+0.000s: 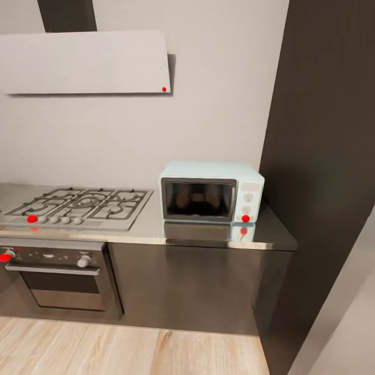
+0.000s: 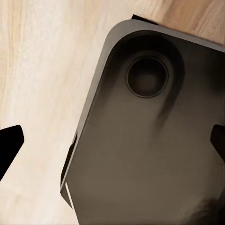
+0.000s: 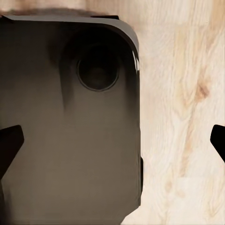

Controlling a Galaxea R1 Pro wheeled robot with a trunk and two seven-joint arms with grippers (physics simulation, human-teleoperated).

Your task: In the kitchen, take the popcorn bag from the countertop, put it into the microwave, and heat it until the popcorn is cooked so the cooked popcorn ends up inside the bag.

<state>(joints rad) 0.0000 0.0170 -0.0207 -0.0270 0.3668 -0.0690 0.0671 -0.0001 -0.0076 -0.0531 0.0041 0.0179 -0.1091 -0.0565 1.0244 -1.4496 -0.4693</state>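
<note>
Microwave (image 1: 211, 191) on grey countertop (image 1: 208, 234), door apparently shut; hob (image 1: 78, 207) beside it

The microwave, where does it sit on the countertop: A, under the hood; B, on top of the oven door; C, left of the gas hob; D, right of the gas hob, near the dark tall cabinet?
D: the microwave stands on the countertop right of the hob, beside the tall cabinet.

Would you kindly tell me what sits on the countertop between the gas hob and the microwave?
Nothing: in the head view, that stretch of countertop between the gas hob and the microwave is bare.
</note>
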